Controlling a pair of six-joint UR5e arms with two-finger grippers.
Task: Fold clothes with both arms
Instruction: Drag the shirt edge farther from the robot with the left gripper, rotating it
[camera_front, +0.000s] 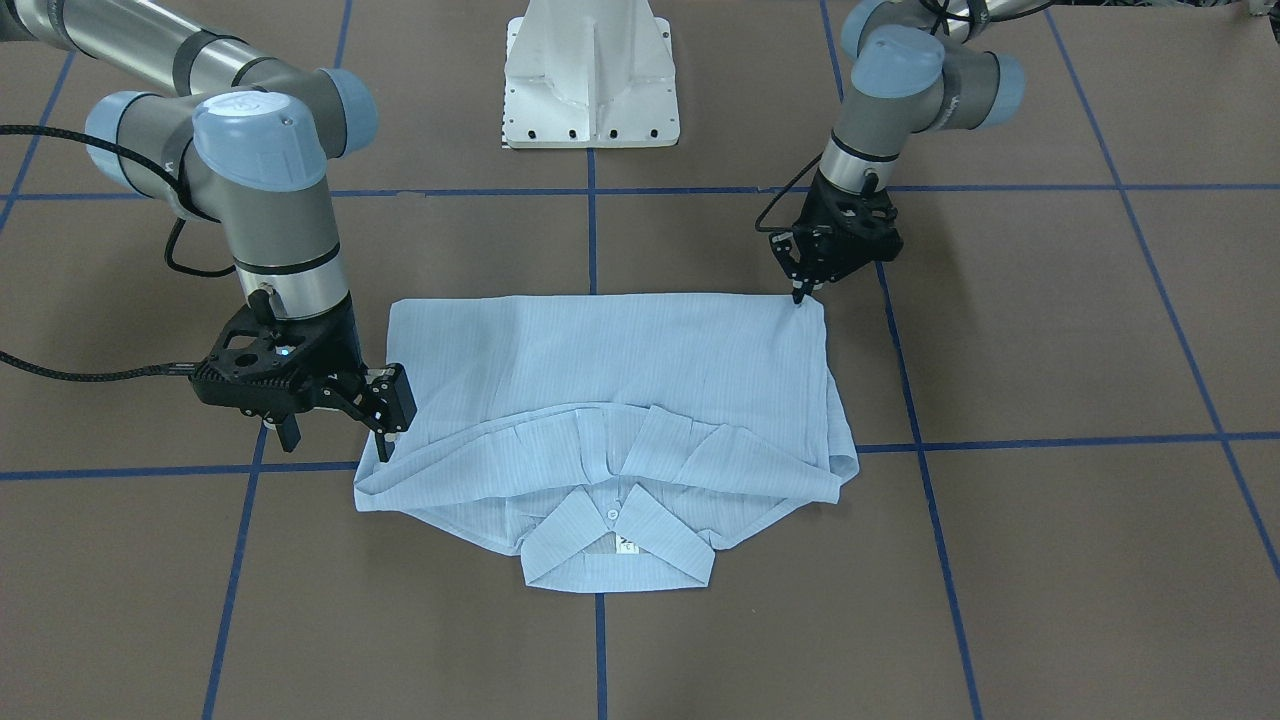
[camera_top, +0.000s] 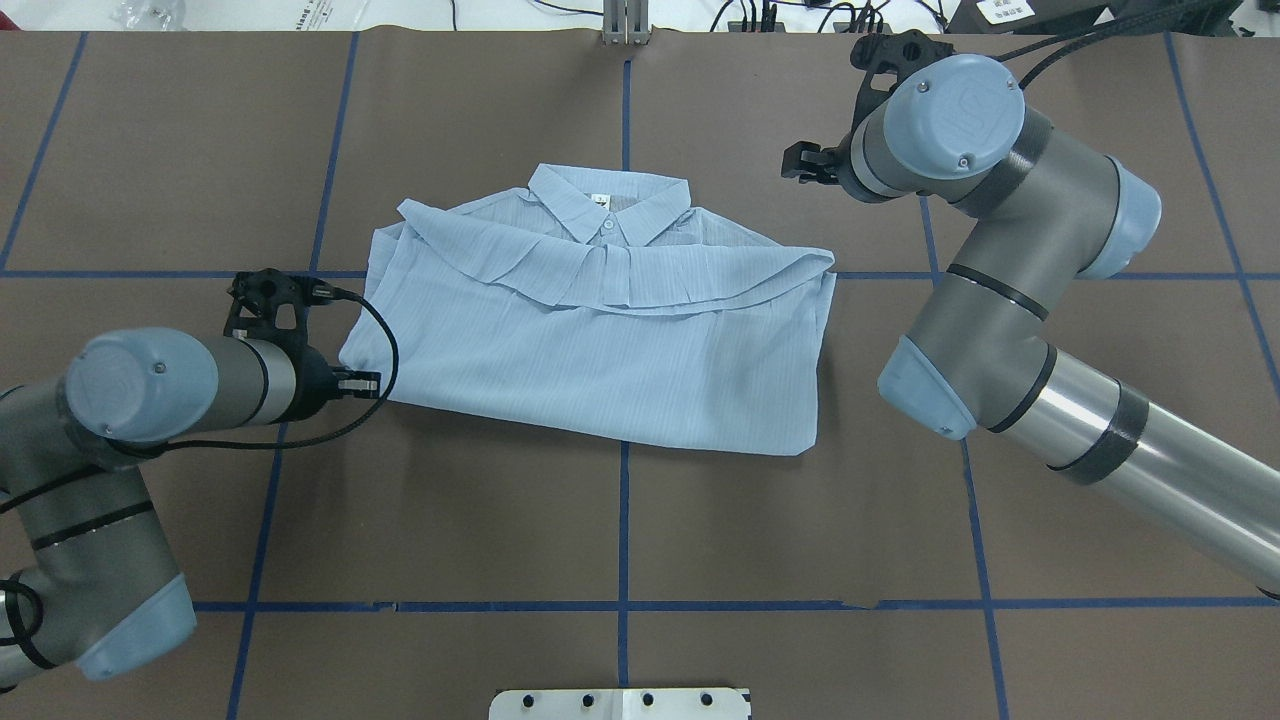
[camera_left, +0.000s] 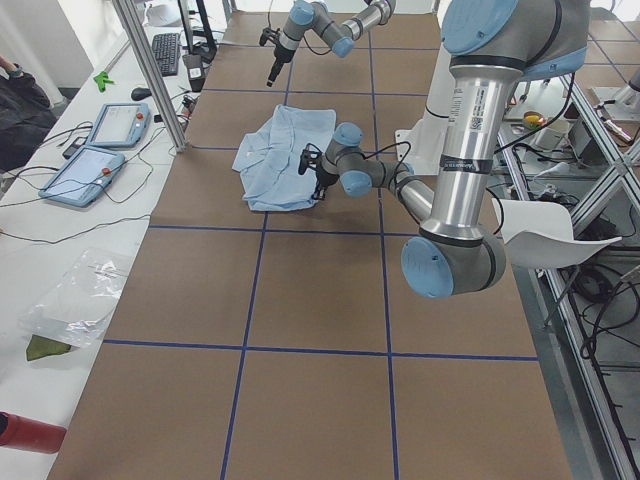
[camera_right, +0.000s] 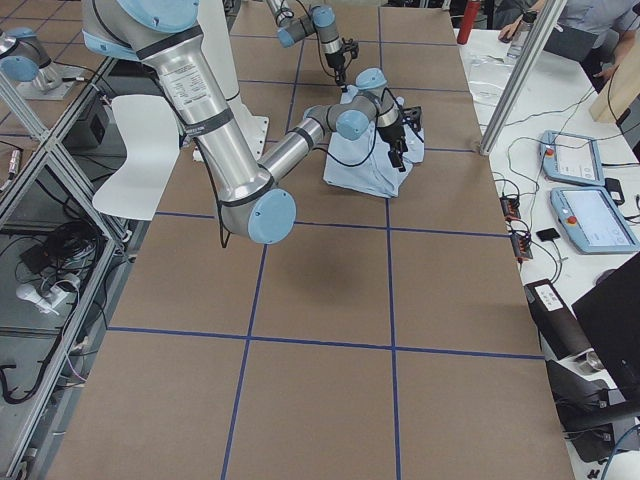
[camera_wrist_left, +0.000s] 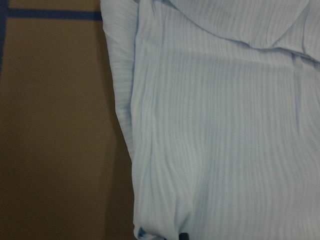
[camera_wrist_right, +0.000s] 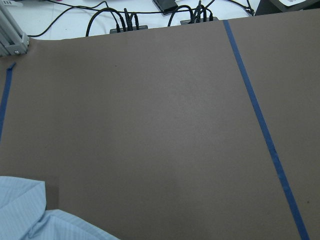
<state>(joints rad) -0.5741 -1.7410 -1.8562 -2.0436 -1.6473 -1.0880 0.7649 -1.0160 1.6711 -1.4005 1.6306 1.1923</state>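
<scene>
Two arms at work on a fold: a light blue striped shirt (camera_top: 600, 340) lies flattened into a compact rectangle midway along the table (camera_top: 500, 520), nearer the operators' edge than the robot's. Its collar (camera_front: 615, 545) points toward the operators' edge, and a loose band of cloth is doubled over just below it.

The left end effector (camera_front: 801, 292) is down at the shirt's corner nearest the robot on its own side. Its fingers are drawn together to a point, and it appears to be pinching the cloth there. Its wrist camera sees striped fabric and a wide strip of bare table.

The right end effector (camera_front: 338, 440) hovers off the cloth beside the opposite side edge, fingers spread apart and holding nothing. Its wrist view shows bare table with only a scrap of shirt in one corner.

From where I stand, the sleeves and sides look tucked in and a later fold is being set up, with one corner taken and its partner not yet. The next move seems to be for the left arm to shift the shirt by this corner, then let go and grip another. Fabric this thin looks likely to slip or drag out of square if one arm leads.
</scene>
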